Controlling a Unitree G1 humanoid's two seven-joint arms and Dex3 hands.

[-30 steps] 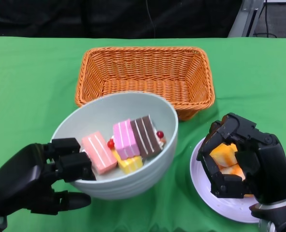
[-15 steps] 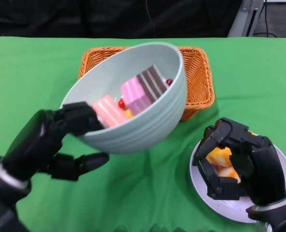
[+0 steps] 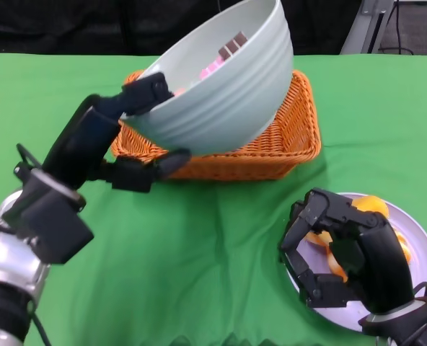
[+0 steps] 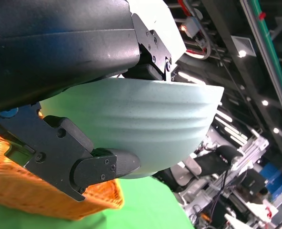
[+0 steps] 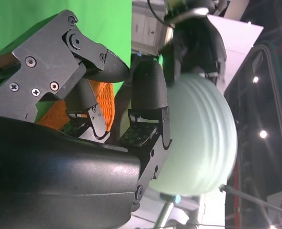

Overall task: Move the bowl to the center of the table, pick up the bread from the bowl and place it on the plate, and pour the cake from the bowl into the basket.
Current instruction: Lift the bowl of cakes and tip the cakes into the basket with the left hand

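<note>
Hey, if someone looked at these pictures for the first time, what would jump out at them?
The big pale green ribbed bowl, gripped by the left hand, is tipped above the orange wicker basket at the back of the green table; cake pieces show near its rim. At front right, the right hand hovers over orange bread pieces on the white plate.

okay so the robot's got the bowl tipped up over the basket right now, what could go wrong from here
1. The left hand grips the bowl only at its rim and underside; the tilted bowl might slip as it tips further.
2. The bowl hangs over the near part of the basket, so cake pieces might tumble past a wall onto the green cloth.
3. The right hand is curled over the bread on the plate; lowering it could knock bread off.
</note>
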